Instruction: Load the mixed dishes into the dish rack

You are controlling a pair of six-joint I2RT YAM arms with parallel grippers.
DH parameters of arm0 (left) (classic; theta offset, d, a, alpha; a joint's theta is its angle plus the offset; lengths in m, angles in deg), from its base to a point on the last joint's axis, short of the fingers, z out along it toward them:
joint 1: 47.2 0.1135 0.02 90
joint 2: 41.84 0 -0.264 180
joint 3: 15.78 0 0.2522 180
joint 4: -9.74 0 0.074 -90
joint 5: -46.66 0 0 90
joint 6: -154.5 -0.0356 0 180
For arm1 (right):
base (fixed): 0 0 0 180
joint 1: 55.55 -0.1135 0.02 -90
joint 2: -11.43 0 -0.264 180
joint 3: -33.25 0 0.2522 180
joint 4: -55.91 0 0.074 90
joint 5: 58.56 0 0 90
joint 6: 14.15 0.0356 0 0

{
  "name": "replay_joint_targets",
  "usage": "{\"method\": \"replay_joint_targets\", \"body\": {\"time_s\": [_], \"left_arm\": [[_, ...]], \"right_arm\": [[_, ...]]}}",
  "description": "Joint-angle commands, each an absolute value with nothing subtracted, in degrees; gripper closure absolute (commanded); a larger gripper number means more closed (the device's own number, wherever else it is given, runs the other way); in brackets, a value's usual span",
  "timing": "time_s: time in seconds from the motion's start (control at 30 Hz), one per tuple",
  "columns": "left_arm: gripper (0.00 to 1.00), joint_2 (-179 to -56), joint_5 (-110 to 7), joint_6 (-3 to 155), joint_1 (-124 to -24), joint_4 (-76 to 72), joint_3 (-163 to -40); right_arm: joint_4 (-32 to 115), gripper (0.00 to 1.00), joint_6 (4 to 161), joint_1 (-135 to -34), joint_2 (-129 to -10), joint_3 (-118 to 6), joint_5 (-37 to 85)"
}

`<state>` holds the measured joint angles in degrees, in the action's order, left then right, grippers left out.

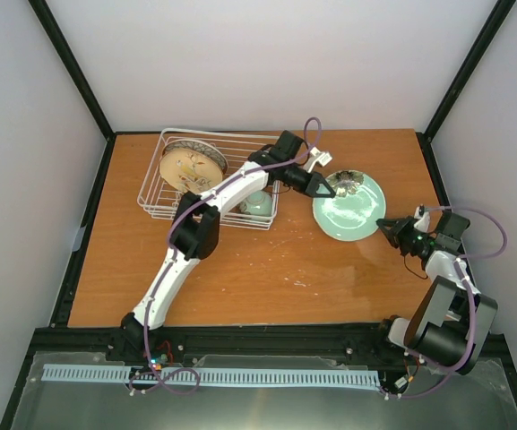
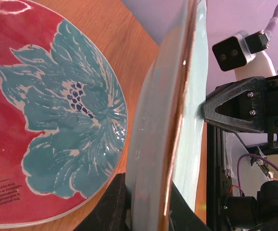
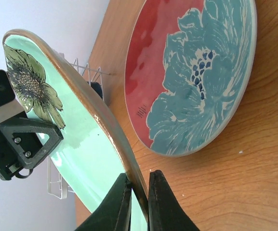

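Observation:
A mint-green plate with a dark olive flower (image 1: 357, 215) is held tilted above the table, right of the dish rack (image 1: 164, 202). My left gripper (image 1: 330, 188) is shut on its far-left rim, the edge wedged between the fingers (image 2: 151, 192). My right gripper (image 1: 388, 228) is shut on the opposite rim (image 3: 139, 180). The red plate with teal flower (image 2: 47, 110) (image 3: 191, 72) lies flat on the wood under the lifted plate and is hidden in the top view. Inside the rack, the cream floral plate (image 1: 193, 166) stands and a small mint-green bowl (image 1: 258, 206) sits at the right end.
The white wire rack occupies the back left of the wooden table (image 1: 267, 269), its wires showing behind the green plate (image 3: 88, 72). The left arm stretches over the rack's right end. Dark frame rails border the table on every side.

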<state>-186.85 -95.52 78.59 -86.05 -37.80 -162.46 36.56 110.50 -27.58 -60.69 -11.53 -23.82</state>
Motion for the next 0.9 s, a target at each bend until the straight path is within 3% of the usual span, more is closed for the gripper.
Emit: {"method": "replay_joint_targets", "body": {"time_s": [0.0,0.33,0.4,0.5,0.87], "left_arm": [[0.99,-187.08,-96.55,74.62,-89.64,-37.94,-163.13],[0.99,-183.02,-96.96,75.33,-89.65,-36.68,-162.6],[0.99,-180.85,-94.37,73.38,-89.32,-37.83,-162.29],[0.99,-176.18,-90.94,71.03,-87.82,-38.26,-160.25],[0.99,-152.49,-80.37,59.26,-77.72,-32.74,-143.98]], "right_arm": [[40.77,0.97,115.72,-28.21,-58.89,-13.88,-31.77],[38.84,0.97,113.49,-28.21,-58.17,-15.58,-30.81],[36.51,0.91,111.77,-28.2,-57.38,-16.58,-29.48],[34.94,0.83,110.22,-28.21,-55.46,-17.38,-27.59],[33.88,0.8,108.34,-27.56,-50.61,-18.02,-23.52]]}}
